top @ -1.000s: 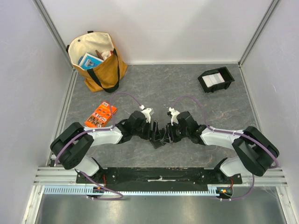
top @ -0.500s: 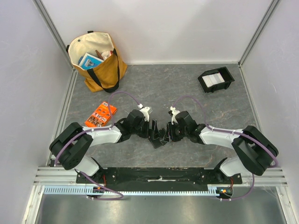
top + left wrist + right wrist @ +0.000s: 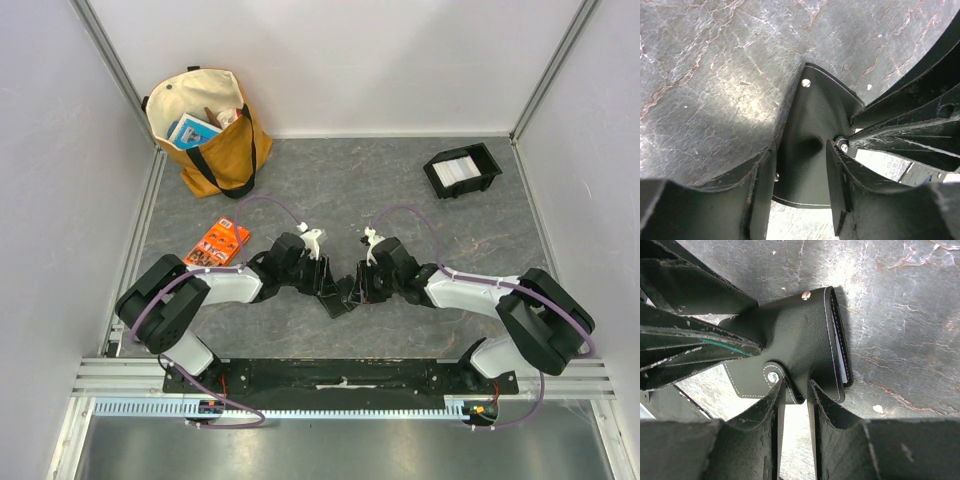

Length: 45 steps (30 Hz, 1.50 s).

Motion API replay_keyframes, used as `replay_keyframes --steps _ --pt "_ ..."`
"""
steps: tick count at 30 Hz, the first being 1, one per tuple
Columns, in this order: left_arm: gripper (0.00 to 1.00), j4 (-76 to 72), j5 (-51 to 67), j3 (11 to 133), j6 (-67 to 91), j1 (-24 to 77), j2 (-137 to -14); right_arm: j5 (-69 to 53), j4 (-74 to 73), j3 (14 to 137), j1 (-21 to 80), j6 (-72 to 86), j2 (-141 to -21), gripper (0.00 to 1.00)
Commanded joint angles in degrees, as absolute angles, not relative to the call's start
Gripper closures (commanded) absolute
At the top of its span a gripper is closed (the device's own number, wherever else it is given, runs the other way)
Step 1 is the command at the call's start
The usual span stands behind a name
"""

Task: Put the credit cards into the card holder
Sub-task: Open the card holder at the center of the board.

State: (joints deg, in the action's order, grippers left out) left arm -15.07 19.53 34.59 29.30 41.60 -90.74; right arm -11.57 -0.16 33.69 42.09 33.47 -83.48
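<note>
Two grippers meet at the middle of the grey table, near the arms' bases, and the card holder sits right between them, resting on the surface.

From the right wrist camera, the right gripper has its fingers drawn close together on the near rim of the black leather, next to a round metal snap, so it is clamped on the card holder. The holder's far panel points away from that claw, and a pale, blue-tinted edge shows in the slot along its right side.

From the left wrist camera, the left gripper straddles another panel of the holder. The leather is dented in the middle and fills the space between the two fingers. Whether they are pressing it or just standing beside it, I cannot tell.

Some credit cards lie as a whitish stack in a black tray at the far right, well apart from both claws. An orange packet lies to the left of the left arm, and a tan tote bag stands in the far left corner.
</note>
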Motion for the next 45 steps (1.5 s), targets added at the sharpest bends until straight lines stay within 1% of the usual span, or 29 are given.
replay_keyframes --steps 1,4,8,10,12,14,18,21,30,44,45 --pt "0.53 -7.8 23.1 30.7 27.8 42.4 -93.9 -0.4 -11.2 30.7 41.5 30.6 -87.5 0.67" --pt "0.57 -8.0 23.6 30.6 27.8 42.3 -93.5 -0.4 -10.8 30.5 41.5 30.3 -86.7 0.66" --pt "0.64 -8.0 24.2 31.0 27.1 42.4 -93.3 -3.0 -9.1 30.0 41.5 28.8 -84.6 0.62" --pt "0.69 -7.8 24.6 31.6 26.4 42.3 -93.3 -5.0 -7.1 29.5 41.5 28.2 -82.5 0.6" --pt "0.78 -7.1 24.9 32.5 25.6 42.4 -93.6 -7.8 -4.8 28.9 41.5 27.3 -80.3 0.57" --pt "0.85 -6.5 24.9 33.3 24.7 42.3 -93.5 -10.0 -3.0 28.9 41.4 26.6 -78.7 0.55" --pt "0.9 -6.0 24.8 34.5 23.8 42.3 -93.4 -13.6 -2.7 30.8 41.5 24.4 -80.2 0.53" --pt "0.92 -4.9 24.3 35.9 22.9 42.3 -93.9 -17.5 -2.6 31.6 41.5 22.9 -82.1 0.55" --pt "0.98 -4.0 26.4 38.9 19.8 42.2 -95.5 -25.7 1.8 30.9 41.4 21.5 -80.6 0.57" --pt "0.98 -5.2 27.8 39.5 19.5 41.7 -96.2 -30.9 10.6 30.9 41.6 24.3 -86.9 0.6" --pt "0.98 -5.2 28.0 39.5 19.6 41.7 -96.4 -31.2 10.8 31.0 41.7 24.4 -86.9 0.62"
